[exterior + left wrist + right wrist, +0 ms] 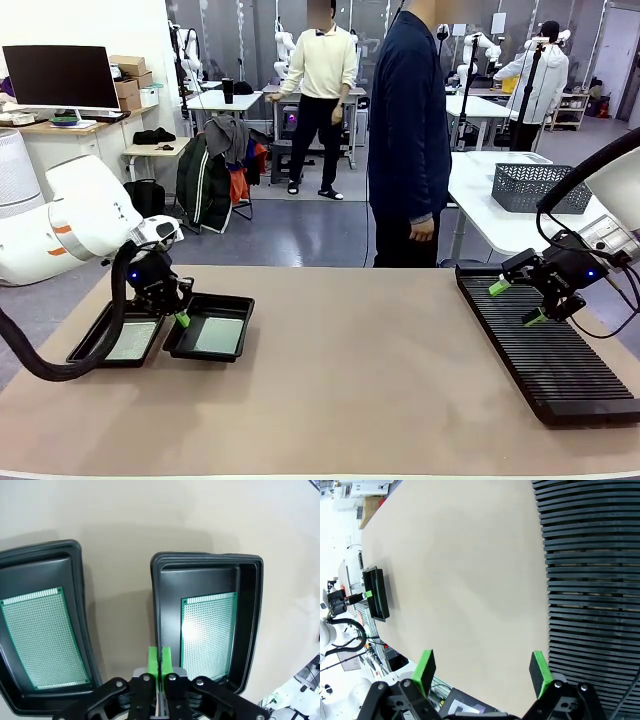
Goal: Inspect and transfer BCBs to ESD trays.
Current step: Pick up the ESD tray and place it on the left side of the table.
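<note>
Two ESD trays were side by side at the left of the worktop (350, 400), close together but with a strip of bare surface showing between them in the left wrist view. One BCB lay flat in the left ESD tray (88, 345), and one in the right ESD tray (236, 312); the boards were seen as the BCB in the left-hand tray (42, 640) and the BCB in the right-hand tray (207, 635) of the wrist picture.

The left tool (181, 319) held the right-hand tray by its left rim, its green pads pressed together with the thin wall between them. The right tool (516, 302) was spread wide and empty above the slotted rack (560, 360), in which no boards could be made out.

The transfer was judged largely done, with the right-hand tray being positioned by its rim beside the other. For that step to be done well, the shut tool would best be kept firmly closed on the tray rim until the tray was set down level, and each board looked over for corners riding up on a tray wall; both appeared to lie level, though glare was cast on the right-hand board.

No brand, label or legible writing was found on the trays, boards or rack.
</note>
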`<state>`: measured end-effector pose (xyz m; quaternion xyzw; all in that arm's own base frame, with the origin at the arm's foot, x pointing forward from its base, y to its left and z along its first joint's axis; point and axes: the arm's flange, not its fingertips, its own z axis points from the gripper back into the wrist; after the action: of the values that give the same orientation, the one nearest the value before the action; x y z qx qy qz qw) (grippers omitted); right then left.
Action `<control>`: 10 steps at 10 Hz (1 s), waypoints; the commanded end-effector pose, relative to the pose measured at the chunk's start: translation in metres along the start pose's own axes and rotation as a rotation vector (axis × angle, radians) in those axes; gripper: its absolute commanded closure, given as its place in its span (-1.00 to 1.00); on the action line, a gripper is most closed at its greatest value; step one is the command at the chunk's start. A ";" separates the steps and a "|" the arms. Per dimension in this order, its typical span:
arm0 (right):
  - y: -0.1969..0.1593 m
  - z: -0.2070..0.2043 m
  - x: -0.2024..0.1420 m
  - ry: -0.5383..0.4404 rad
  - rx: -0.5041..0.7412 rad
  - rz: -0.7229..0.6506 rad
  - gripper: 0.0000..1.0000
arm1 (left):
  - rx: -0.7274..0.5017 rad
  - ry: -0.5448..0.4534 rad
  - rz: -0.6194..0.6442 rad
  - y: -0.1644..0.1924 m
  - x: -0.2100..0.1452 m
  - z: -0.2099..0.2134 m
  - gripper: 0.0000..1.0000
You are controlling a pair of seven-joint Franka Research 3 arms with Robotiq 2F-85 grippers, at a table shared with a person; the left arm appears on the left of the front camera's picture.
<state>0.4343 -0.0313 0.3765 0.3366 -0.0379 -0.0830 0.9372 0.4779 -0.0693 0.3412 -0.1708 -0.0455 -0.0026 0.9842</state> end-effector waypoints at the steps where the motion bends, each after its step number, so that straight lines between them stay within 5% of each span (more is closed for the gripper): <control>1: 0.002 0.001 -0.001 -0.007 -0.012 -0.019 -1.00 | 0.030 -0.015 -0.023 0.010 -0.009 0.003 0.94; 10: 0.002 0.001 -0.001 -0.007 -0.012 -0.019 -1.00 | 0.157 -0.037 -0.008 0.009 -0.007 -0.019 0.94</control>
<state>0.4343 -0.0313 0.3765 0.3366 -0.0379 -0.0830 0.9372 0.4742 -0.0634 0.3219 -0.1120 -0.0592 -0.0093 0.9919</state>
